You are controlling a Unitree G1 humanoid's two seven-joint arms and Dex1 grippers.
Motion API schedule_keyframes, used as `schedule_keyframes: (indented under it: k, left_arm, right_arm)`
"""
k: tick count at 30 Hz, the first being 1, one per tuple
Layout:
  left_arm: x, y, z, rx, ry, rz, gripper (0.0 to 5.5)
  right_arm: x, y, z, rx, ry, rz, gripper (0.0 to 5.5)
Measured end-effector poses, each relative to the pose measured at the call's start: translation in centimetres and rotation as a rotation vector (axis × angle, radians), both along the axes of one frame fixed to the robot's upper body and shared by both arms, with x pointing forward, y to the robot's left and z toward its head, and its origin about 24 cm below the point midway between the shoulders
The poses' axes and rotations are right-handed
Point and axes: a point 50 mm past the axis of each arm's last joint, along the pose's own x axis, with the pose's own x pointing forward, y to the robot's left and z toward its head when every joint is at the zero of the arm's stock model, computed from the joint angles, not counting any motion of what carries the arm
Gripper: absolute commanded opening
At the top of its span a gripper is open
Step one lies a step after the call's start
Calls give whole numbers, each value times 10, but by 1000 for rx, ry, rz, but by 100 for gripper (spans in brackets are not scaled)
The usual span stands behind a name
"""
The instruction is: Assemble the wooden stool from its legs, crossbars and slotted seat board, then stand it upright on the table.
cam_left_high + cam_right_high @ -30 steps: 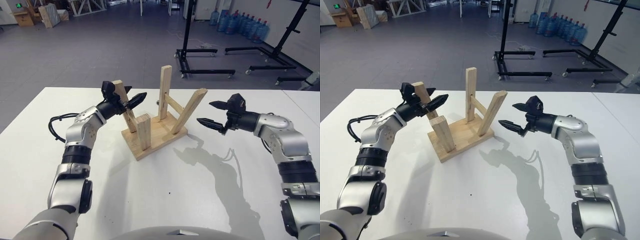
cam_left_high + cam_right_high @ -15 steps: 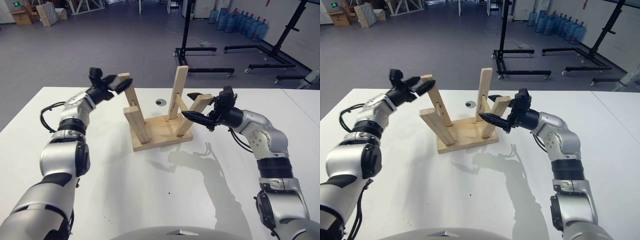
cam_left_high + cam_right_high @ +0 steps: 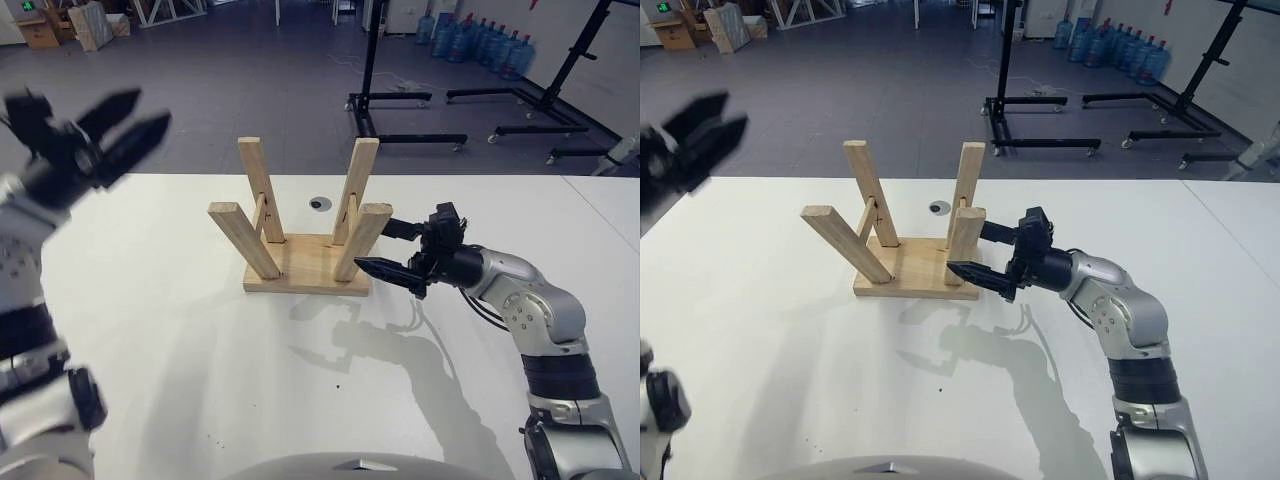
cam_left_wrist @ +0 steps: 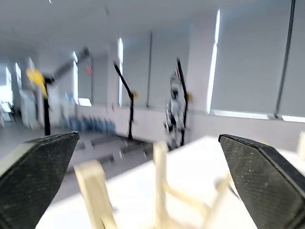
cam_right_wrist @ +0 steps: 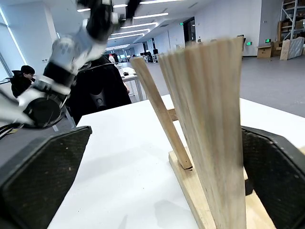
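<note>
The wooden stool lies upside down on the white table, seat board flat and its legs angled upward, with a crossbar between the near and far legs on each side. My right gripper is open, its fingers straddling the near right leg; in the right wrist view that leg stands between the two pads with a clear gap only on the left. My left gripper is open and raised high at the far left, well away from the stool. The left wrist view looks out across the room, with the blurred stool low between wide-spread fingers.
A small round hole sits in the table just behind the stool. Beyond the far table edge, black wheeled stands and water bottles stand on the grey floor. Open table surface lies in front of and to the left of the stool.
My left gripper moved clear of the far left leg and swung up and away to the left. The stool turned square to me. My right gripper rose a little around the near right leg.
</note>
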Motion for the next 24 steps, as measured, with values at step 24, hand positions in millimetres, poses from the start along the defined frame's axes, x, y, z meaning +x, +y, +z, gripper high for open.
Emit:
schedule_keyframes:
  k: [24]
  left_arm:
    - [41, -51, -76, 109, 191, -260, 520]
  right_arm:
    - [27, -2, -10, -95, -50, -22, 508]
